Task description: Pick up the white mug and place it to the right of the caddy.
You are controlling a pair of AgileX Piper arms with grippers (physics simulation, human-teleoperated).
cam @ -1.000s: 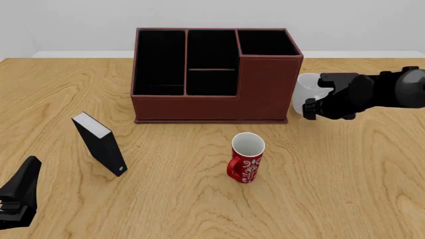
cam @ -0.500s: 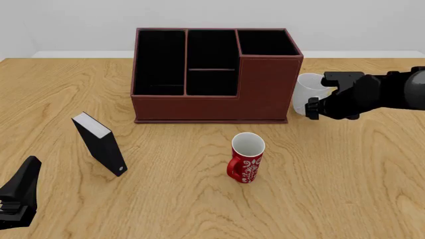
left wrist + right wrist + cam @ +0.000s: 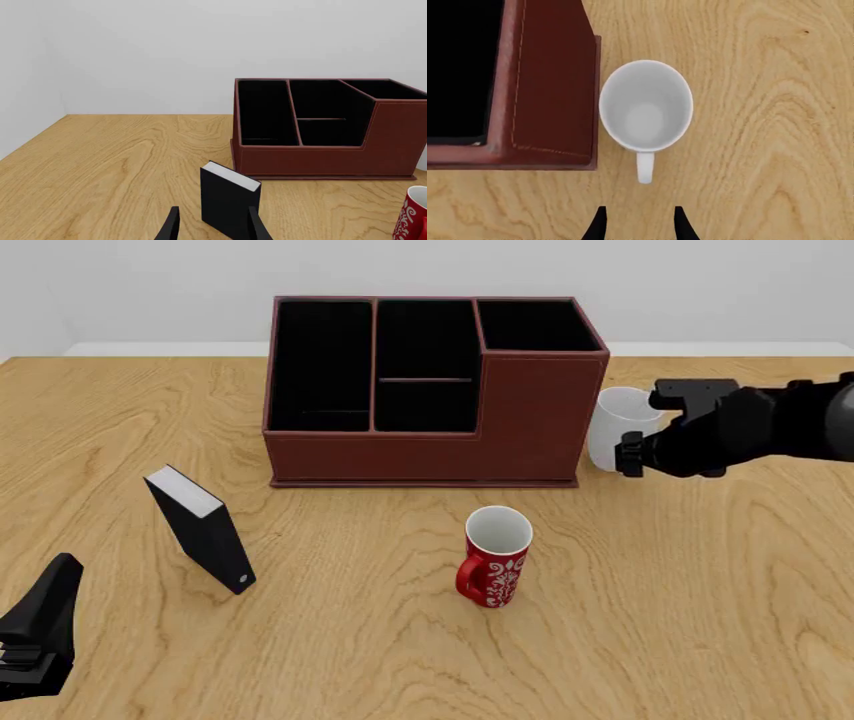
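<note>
The white mug (image 3: 614,428) stands upright on the table just right of the caddy (image 3: 441,435), close to its right wall. In the right wrist view I look straight down into the white mug (image 3: 646,106), beside the caddy's wall (image 3: 547,90), with its handle pointing toward my fingers. My right gripper (image 3: 643,430) hovers above the mug, open and empty; in its own view it (image 3: 639,227) holds nothing. My left gripper (image 3: 34,640) is open and empty at the near left, also seen in its own view (image 3: 213,231). The caddy (image 3: 320,160) shows there too.
A red patterned mug (image 3: 497,560) stands in front of the caddy, also at the edge of the left wrist view (image 3: 413,212). A small black book-like box (image 3: 200,530) stands tilted at the left, right before my left fingers (image 3: 227,197).
My right gripper has drawn back slightly up and to the right of the white mug. The mug and the left arm have not moved.
</note>
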